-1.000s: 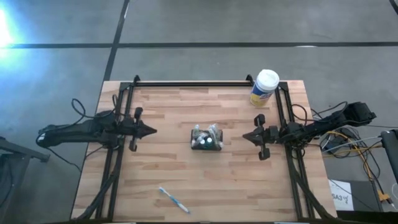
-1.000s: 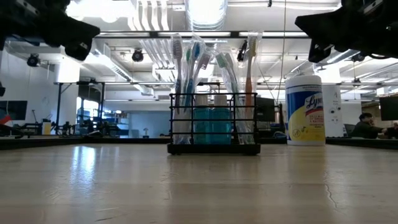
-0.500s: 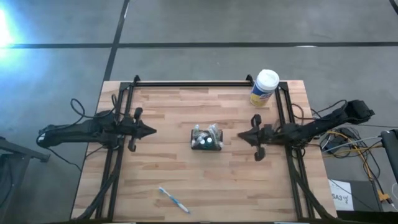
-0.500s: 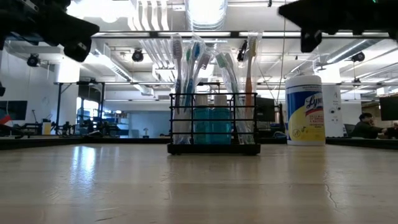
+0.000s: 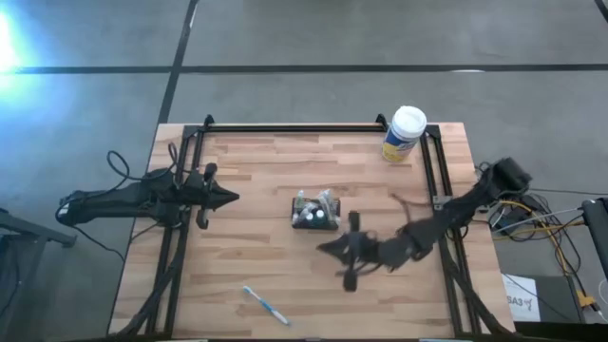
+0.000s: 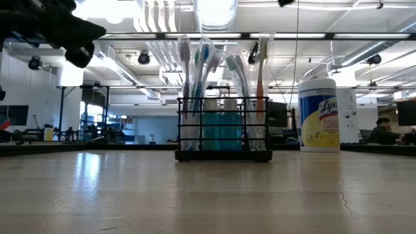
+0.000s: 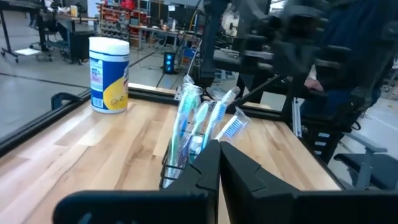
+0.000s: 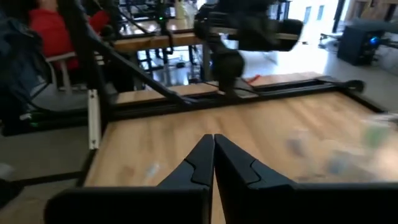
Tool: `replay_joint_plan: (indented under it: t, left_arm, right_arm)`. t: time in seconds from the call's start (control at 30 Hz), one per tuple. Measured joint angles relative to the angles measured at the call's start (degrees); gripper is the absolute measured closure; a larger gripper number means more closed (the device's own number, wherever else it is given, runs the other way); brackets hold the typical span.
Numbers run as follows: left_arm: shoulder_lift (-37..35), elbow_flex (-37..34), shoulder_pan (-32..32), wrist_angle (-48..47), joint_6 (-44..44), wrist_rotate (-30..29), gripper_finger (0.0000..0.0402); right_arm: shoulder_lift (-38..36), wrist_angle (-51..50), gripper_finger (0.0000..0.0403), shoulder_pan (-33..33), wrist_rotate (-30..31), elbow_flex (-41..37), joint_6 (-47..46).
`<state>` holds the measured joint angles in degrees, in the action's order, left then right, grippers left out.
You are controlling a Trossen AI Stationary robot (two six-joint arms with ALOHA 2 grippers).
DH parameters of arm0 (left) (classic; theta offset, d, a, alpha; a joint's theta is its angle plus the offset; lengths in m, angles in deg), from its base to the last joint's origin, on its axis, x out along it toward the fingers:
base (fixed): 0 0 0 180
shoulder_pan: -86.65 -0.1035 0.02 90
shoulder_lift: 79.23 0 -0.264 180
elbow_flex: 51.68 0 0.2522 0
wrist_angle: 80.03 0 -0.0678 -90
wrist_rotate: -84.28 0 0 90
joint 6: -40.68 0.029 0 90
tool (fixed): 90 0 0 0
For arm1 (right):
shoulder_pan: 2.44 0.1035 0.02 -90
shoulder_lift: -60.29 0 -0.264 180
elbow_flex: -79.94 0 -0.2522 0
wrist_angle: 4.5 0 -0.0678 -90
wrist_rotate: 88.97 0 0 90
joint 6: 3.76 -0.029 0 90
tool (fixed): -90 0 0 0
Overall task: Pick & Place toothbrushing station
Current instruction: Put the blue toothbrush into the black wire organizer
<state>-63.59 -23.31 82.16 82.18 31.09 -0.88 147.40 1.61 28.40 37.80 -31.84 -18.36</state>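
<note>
toothbrushing station: mid-table, upright | right gripper: pressed together, just beside it | left gripper: pressed together, apart

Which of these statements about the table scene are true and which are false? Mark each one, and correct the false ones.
1. The toothbrushing station stands near the middle of the table. True.
2. The right end effector is shut on the station. False: it is shut but holds nothing and sits beside the station, apart from it.
3. A loose toothbrush lies on the table near its front edge. True.
4. The yellow canister lies tipped over at the table's centre. False: it stands upright at a back corner on the right arm's side.
5. The left end effector is shut and apart from the station. True.
</note>
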Motion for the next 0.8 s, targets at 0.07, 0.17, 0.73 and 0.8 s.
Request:
replay_joint_plan:
  t: [0.07, 0.17, 0.73, 0.8]
  left_arm:
    - [0.0, 0.0, 0.0, -0.1, -1.5, 0.0, 0.0385]
    - [0.0, 0.0, 0.0, -0.4, -3.6, 0.0, 0.0391]
    - [-1.3, 0.6, 0.0, -2.0, -6.6, 0.2, 0.0379]
    - [-1.7, 0.7, 0.0, -2.6, -7.1, 0.2, 0.0382]
  right_arm:
    - [4.8, -0.3, 0.0394, 0.9, 0.7, 4.9, -0.7]
    - [11.7, -0.5, 0.0394, 1.9, 0.8, 12.5, -1.5]
    - [51.8, -44.1, 0.0387, 2.5, -7.1, 72.4, -22.4]
    - [56.1, -51.9, 0.0373, 2.3, -7.3, 80.2, -26.0]
